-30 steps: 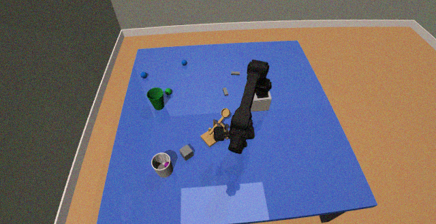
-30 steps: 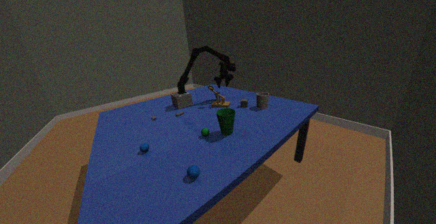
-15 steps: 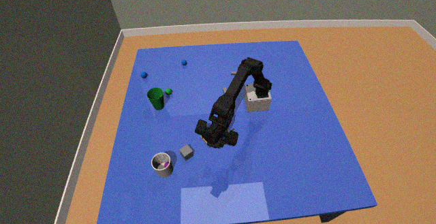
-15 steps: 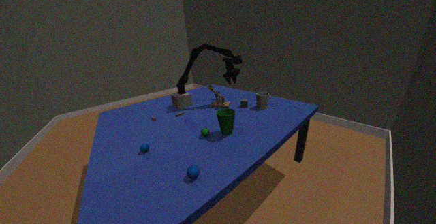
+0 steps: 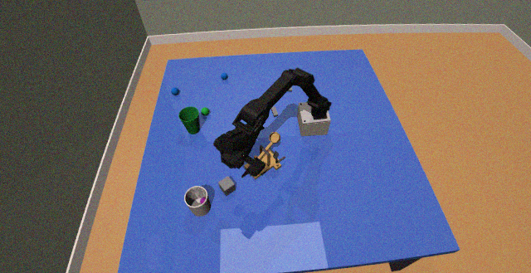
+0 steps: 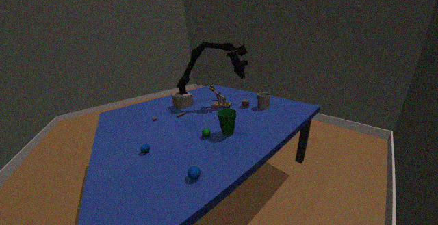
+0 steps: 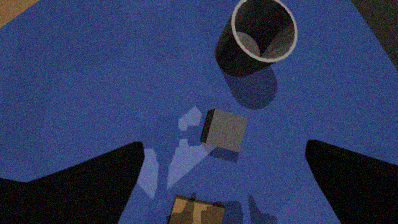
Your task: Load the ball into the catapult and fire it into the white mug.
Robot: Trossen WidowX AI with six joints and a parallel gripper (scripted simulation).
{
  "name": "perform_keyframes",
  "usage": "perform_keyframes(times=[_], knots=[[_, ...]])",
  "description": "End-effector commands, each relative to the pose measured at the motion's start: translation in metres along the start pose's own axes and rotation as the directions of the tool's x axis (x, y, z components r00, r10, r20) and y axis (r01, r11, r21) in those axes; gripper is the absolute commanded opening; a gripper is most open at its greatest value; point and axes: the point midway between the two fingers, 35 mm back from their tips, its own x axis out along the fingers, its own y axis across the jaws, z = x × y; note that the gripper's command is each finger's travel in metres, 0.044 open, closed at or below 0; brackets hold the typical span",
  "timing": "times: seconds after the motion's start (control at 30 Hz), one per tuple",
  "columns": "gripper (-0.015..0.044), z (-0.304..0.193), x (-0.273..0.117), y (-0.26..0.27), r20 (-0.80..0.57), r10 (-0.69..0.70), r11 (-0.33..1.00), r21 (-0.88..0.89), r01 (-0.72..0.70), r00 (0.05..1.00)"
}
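Observation:
The white mug (image 5: 201,210) (image 6: 263,102) (image 7: 226,56) stands upright near the table's edge. A purple ball (image 5: 202,201) shows inside it in the top view; the wrist view does not show it clearly. The wooden catapult (image 5: 271,162) (image 6: 222,104) (image 7: 211,212) stands between the robot base and the mug, its arm raised and its round cup (image 5: 275,138) empty. My gripper (image 5: 251,173) (image 7: 223,149) is open and empty, high above the table over the catapult's mug side. In the wrist view the catapult shows only in part, at the bottom edge.
A grey cube (image 5: 226,185) (image 6: 245,104) (image 7: 227,130) sits between catapult and mug. A green cup (image 5: 191,124) (image 6: 227,123) stands beside a green ball (image 5: 205,111) (image 6: 206,133). Two blue balls (image 5: 224,75) (image 5: 175,91) (image 6: 145,148) (image 6: 194,172) lie farther off. Small blocks (image 5: 275,111) (image 6: 181,114) lie near the base.

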Motion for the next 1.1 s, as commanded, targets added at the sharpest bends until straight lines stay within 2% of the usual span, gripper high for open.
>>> perform_keyframes(times=[0.0, 0.3, 1.07], knots=[[0.0440, 0.020, -0.009, -0.028, 0.088, -0.007, 0.993, 0.117, -0.003, 0.996], [0.0440, 0.050, -0.031, -0.082, 0.244, -0.042, 0.950, 0.310, -0.037, 0.969], [0.0440, 0.050, -0.032, -0.083, 0.247, -0.043, 0.949, 0.313, -0.038, 0.968]])
